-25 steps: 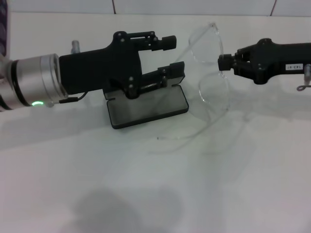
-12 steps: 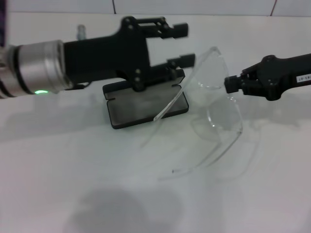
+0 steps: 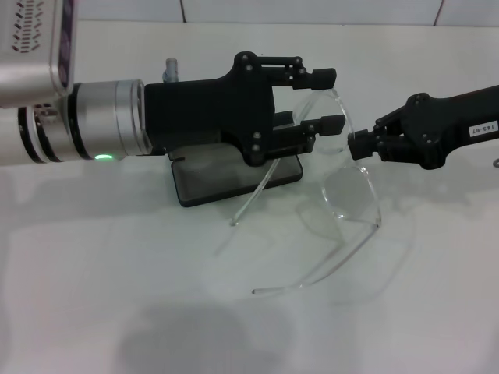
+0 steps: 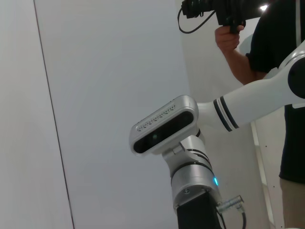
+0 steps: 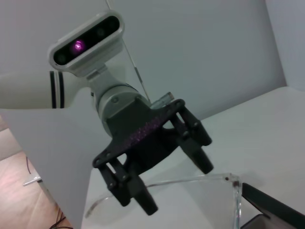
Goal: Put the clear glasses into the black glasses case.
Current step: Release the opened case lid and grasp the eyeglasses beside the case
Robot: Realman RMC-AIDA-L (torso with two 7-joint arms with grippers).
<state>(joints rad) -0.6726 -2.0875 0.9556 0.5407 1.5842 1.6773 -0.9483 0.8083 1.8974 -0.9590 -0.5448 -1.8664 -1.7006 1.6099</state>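
The clear glasses (image 3: 348, 191) hang tilted above the white table, their thin arms reaching down toward the table's front. My right gripper (image 3: 359, 146) comes in from the right and is shut on the bridge between the lenses. From the left, my left gripper (image 3: 326, 100) stands open, with the top corner of the glasses between its fingers; I cannot tell whether they touch it. The black glasses case (image 3: 234, 178) lies open on the table, partly hidden behind the left gripper. The right wrist view shows the left gripper (image 5: 177, 185) open above a clear edge of the glasses (image 5: 200, 180).
The white table (image 3: 117, 296) runs back to a tiled wall. In the left wrist view a person with a camera (image 4: 228, 14) stands beside the right arm's wrist camera (image 4: 164, 125).
My left gripper has moved right, from over the case to the glasses' top corner. The right gripper has shifted the glasses slightly left, and their arms still point forward.
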